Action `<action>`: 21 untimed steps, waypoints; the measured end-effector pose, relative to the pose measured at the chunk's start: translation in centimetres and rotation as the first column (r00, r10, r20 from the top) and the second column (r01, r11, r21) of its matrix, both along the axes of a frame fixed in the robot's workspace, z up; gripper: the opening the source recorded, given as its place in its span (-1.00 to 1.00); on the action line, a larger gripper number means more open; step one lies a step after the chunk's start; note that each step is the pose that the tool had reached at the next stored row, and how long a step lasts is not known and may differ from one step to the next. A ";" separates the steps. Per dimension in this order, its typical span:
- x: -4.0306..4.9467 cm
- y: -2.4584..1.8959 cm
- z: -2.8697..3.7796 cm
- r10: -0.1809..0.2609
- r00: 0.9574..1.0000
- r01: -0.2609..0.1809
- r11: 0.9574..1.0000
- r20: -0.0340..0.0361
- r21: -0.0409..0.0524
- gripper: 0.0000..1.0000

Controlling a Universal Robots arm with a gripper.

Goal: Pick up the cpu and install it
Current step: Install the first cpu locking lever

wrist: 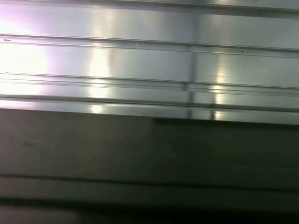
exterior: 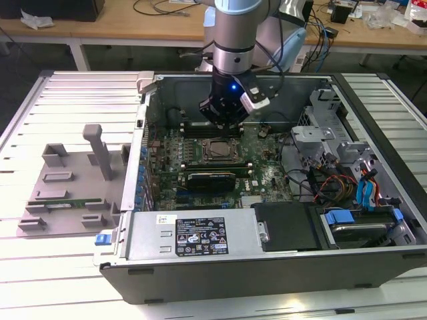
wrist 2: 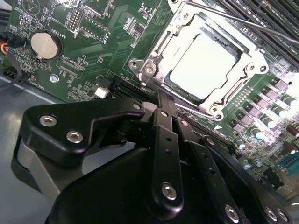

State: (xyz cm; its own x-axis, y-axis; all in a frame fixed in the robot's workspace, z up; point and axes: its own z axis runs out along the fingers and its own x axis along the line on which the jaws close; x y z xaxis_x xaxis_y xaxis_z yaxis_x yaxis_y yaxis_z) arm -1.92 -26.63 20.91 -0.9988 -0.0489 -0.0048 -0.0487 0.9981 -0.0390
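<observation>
slatted aluminium tabletop (exterior: 60, 100) carries an open computer case (exterior: 267, 260) lying on its side, with a grey plastic fixture (exterior: 67, 180) at the exterior view's left. inside the case, on the green motherboard (wrist 2: 70, 42), the cpu (wrist 2: 202, 66) already sits in the socket frame (wrist 2: 154, 70), its pale metal top facing up. the gripper (exterior: 225, 120) hangs just above the board, at the far edge of the socket, so the chip lies slightly to its near side. its black fingers (wrist 2: 166, 140) look pressed together and pinch nothing.
</observation>
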 end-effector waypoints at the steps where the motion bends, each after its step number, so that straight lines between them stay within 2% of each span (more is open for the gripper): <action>1: 0.04 0.00 -0.14 -0.001 1.000 0.001 1.000 0.000 0.000 -0.79; 5: 0.05 -0.09 -0.46 -0.001 1.000 0.001 1.000 0.000 0.001 -0.79; 7: 0.05 -0.40 -0.46 -0.001 1.000 0.001 1.000 0.000 0.000 -0.79; 8: 0.08 -0.42 -0.49 -0.001 1.000 0.001 1.000 0.000 0.000 -0.79; 10: 0.15 -0.40 -0.55 -0.001 1.000 0.001 1.000 0.000 0.000 -0.79; 13: 0.26 -0.12 -0.75 -0.001 1.000 0.001 1.000 0.000 0.000 -0.79; 16: 0.26 -0.07 -0.78 -0.001 1.000 0.001 1.000 0.000 0.010 -0.79; 18: 0.27 -0.05 -0.64 -0.001 1.000 0.001 1.000 0.001 0.012 -0.79; 21: 0.27 -0.07 -0.15 -0.001 1.000 0.001 1.000 0.000 0.009 -0.79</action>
